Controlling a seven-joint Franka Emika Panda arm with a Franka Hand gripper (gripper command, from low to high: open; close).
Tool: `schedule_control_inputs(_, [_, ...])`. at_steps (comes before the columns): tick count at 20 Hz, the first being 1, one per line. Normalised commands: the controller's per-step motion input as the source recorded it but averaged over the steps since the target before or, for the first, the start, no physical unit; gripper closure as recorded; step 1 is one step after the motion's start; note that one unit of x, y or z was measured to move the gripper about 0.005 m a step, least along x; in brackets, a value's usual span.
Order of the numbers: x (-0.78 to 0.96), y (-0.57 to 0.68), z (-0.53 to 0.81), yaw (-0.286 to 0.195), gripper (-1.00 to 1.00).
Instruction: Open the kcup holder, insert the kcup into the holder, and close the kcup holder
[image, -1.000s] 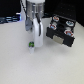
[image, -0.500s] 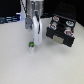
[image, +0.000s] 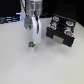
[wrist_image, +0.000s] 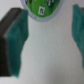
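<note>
Above the kcup (image: 31, 46), gripper (image: 31, 39) spread wide, empty, both views showed the green lid (wrist_image: 42, 7), kcup holder (image: 61, 30) at the exterior view's right.

You see the kcup (image: 31, 46) on the table (image: 20, 67), directly under the end effector (image: 33, 38); the kcup holder (image: 61, 30) sits toward the exterior view's right.

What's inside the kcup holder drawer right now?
The kcup holder drawer is open, showing round slots, seemingly with pods. The kcup sits outside on the table, under the gripper. Slot depths are hidden.
</note>
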Motion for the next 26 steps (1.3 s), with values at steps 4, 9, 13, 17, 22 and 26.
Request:
schedule_control_inputs(4, [0.01, -0.21, -0.08, 0.000, -1.00])
schedule_control_inputs(9, [0.00, -0.21, -0.21, 0.000, -1.00])
schedule_control_inputs(13, [0.00, -0.17, -0.24, 0.000, -1.00])
schedule_control_inputs(17, [0.00, -0.19, -0.23, 0.000, -1.00])
schedule_control_inputs(22, [0.05, -0.23, -0.24, 0.000, -1.00])
schedule_control_inputs(26, [0.10, -0.14, -0.18, -0.016, 1.00])
